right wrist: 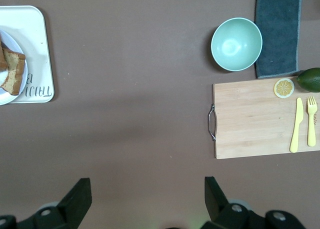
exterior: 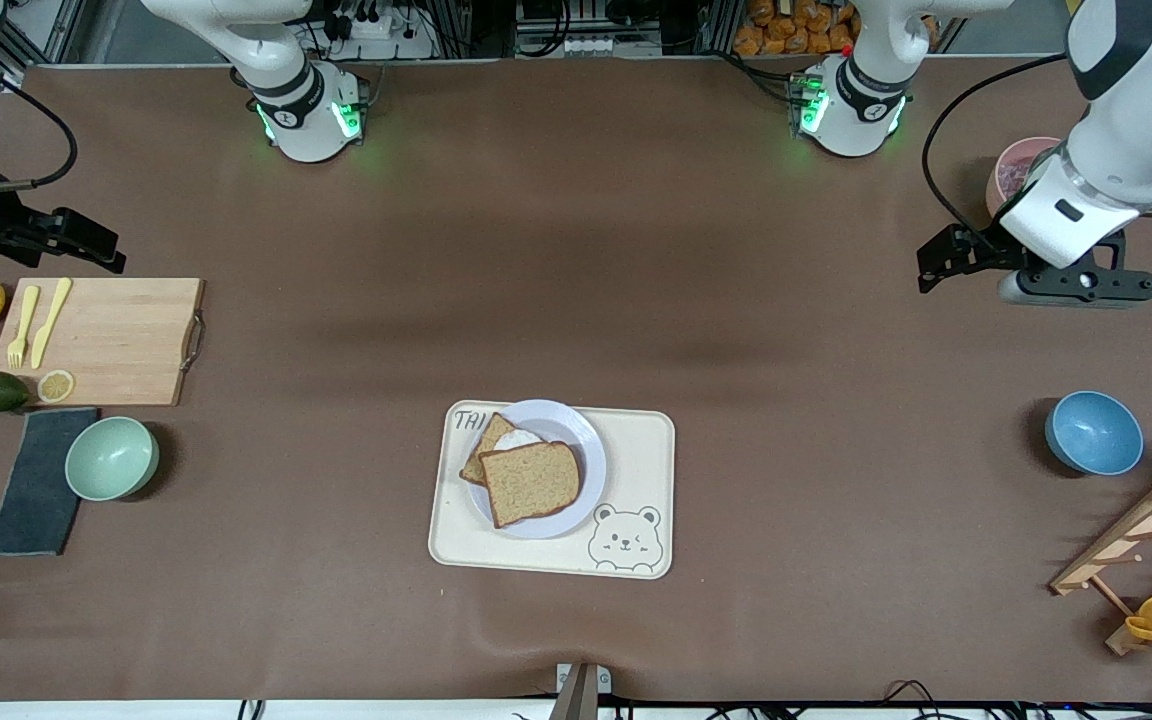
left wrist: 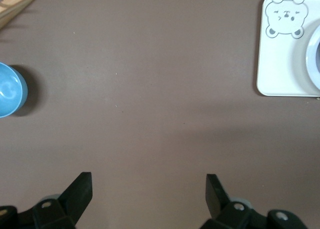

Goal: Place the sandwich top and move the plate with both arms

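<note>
Bear tray (exterior: 636, 450), plate (exterior: 591, 470), sandwich top (exterior: 531, 483)

Glossy white arms (exterior: 1116, 150), black cables, green-lit bases (exterior: 311, 120)

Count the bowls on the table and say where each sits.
3. A mint-green round bowl beside the dark cloth at the right arm's end; a blue round bowl and a pink bowl, partly hidden by the left arm, at the left arm's end.

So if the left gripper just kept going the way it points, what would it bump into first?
Probably just the bare table. The open left gripper points down at brown tabletop, between the blue bowl and the tray. Neither sits right in its path, though depth is hard to judge.
</note>
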